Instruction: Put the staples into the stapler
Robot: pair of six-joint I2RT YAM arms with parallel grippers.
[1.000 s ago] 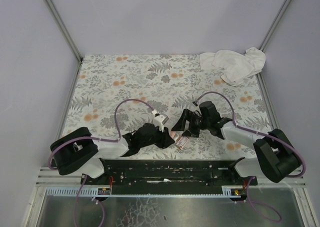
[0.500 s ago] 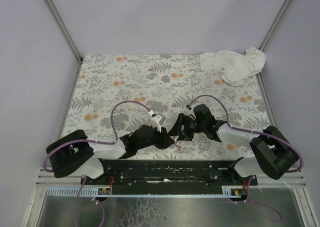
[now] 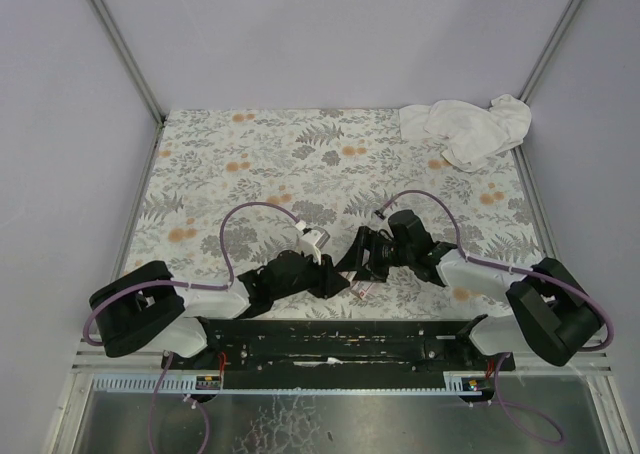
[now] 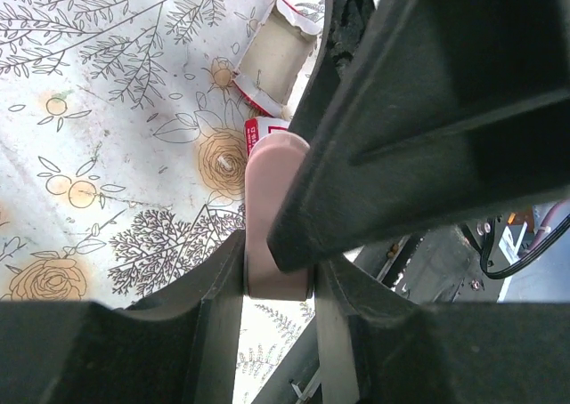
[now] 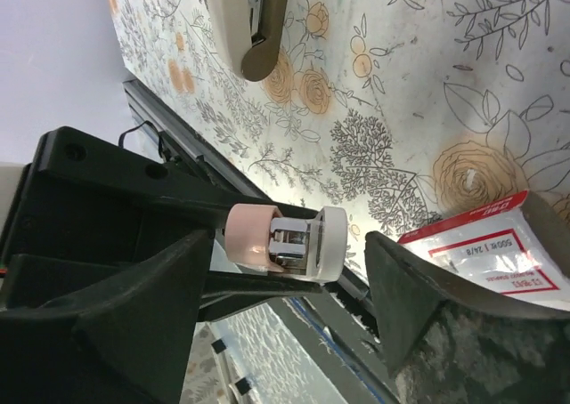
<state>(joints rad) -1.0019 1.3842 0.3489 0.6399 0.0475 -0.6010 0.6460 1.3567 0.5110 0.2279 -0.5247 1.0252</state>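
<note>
Left wrist: left gripper clamps stapler; right gripper wide, nothing held. Risk: its finger sits just beside staples & could knock box, spilling strips.

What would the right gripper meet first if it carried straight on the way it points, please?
Probably the small pink-and-white plastic stapler, seen end-on straight ahead of the right gripper; how far ahead is unclear.

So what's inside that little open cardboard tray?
The tray shows bare tan cardboard and one thin dark sliver, perhaps a loose staple; no staple strip shows. Its upper right end is covered by a black robot part, so what lies there can't be seen.
</note>
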